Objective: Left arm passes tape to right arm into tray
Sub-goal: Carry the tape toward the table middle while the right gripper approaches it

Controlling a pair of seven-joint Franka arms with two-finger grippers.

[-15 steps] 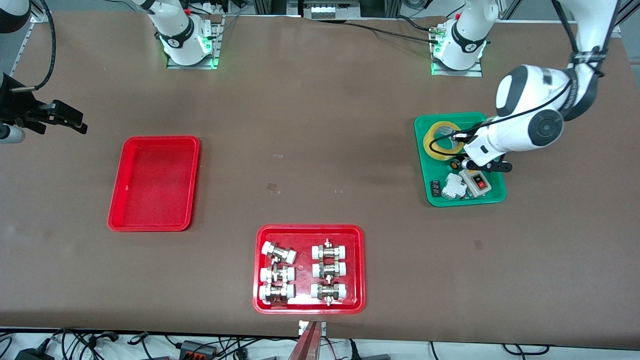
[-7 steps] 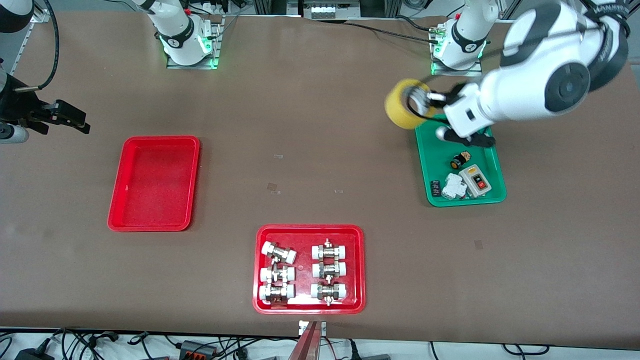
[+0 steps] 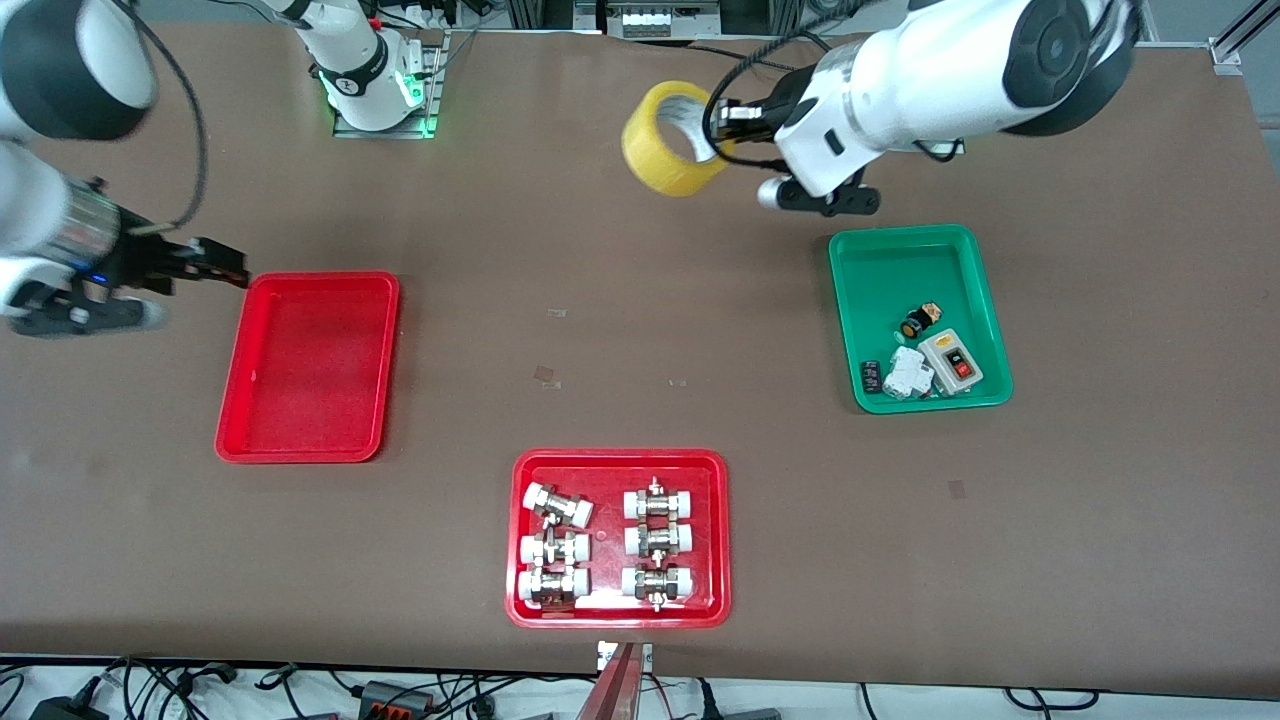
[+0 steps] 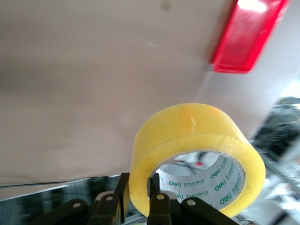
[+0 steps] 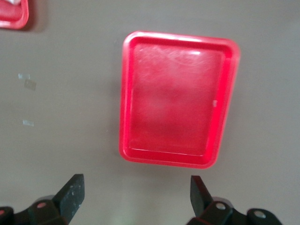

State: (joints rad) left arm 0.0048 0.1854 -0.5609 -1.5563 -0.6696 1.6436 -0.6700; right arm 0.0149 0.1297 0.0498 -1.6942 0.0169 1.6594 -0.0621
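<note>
**A:** Tape (image 3: 675, 138) first: where is it?

**B:** Upper middle of the front frame, in the air over bare brown surface (image 3: 600, 300). The left hand (image 3: 722, 130) has its fingers clamped on the roll's wall, one inside the pale core and one outside on the yellow winding, as the left wrist view shows (image 4: 197, 159).

**A:** And the right hand?

**B:** Right hand (image 3: 225, 270) sits at the left edge of the frame, just beside the plain red tray (image 3: 380, 290), with its fingers spread wide and nothing between them. The right wrist view looks onto that tray (image 5: 225, 93), which holds nothing.

**A:** How should the roll handle at the pass?

**B:** I'd judge it light and stiff, a rigid ring that won't crush. The yellow face looks glossy, so probably slick; a pinch across the wall, inner core to outer face, seems safer than squeezing the whole width. The right hand should take a stretch of the wall away from the left fingers (image 4: 159, 208).

**A:** Anything else about?

**B:** Green tray (image 3: 850, 300) of small parts at right, and a red tray of fittings (image 3: 620, 460) at lower middle.
</note>
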